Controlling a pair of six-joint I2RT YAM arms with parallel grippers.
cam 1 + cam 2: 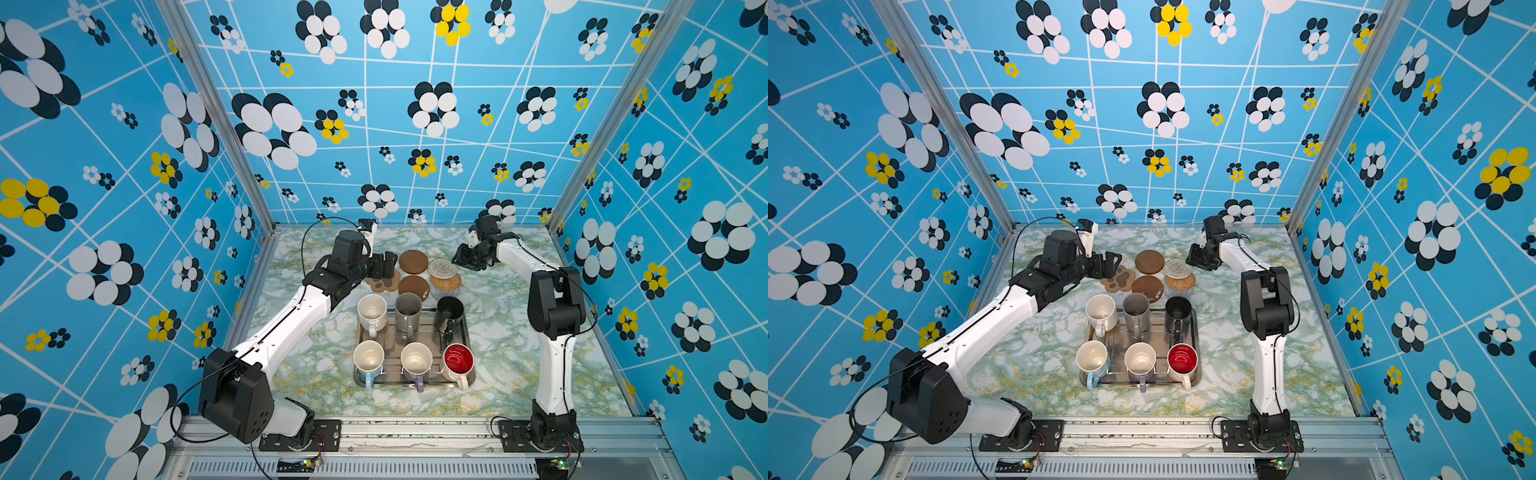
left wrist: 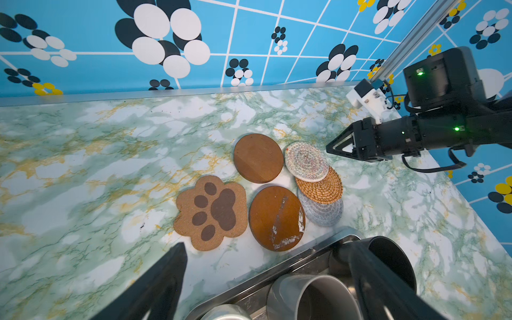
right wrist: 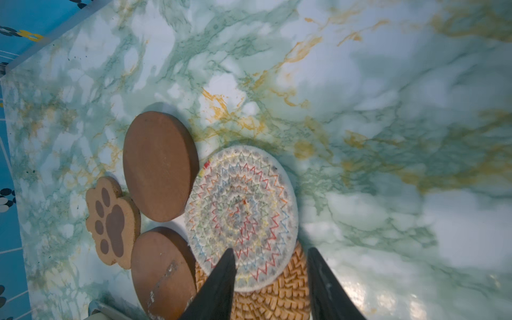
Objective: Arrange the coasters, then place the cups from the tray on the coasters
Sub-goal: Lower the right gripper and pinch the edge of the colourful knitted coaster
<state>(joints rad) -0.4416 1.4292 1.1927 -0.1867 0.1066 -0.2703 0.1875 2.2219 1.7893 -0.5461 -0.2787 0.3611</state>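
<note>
Several coasters huddle behind the tray point(image 1: 415, 383): a paw-shaped one point(image 2: 212, 212), two brown discs point(image 2: 258, 158) point(image 2: 277, 217), and a white woven round point(image 3: 241, 210) overlapping a tan rattan round point(image 2: 320, 187), which lies on a grey woven one point(image 2: 324, 214). Several cups stand in the tray: cream point(image 1: 372, 311), tall grey point(image 1: 408, 309), tall black point(image 1: 449, 308), light blue point(image 1: 368, 358), lilac point(image 1: 415, 360) and red-inside point(image 1: 458, 360). My left gripper point(image 1: 384, 264) hangs open over the paw coaster's side. My right gripper point(image 3: 271, 250) is partly open, empty, above the woven round's edge.
The marble-patterned table point(image 1: 511, 332) has bare room left and right of the tray and along the back wall point(image 1: 415, 222). Metal frame posts point(image 1: 257, 199) stand at the back corners. The tray's back rim point(image 2: 277, 266) lies close to the front brown disc.
</note>
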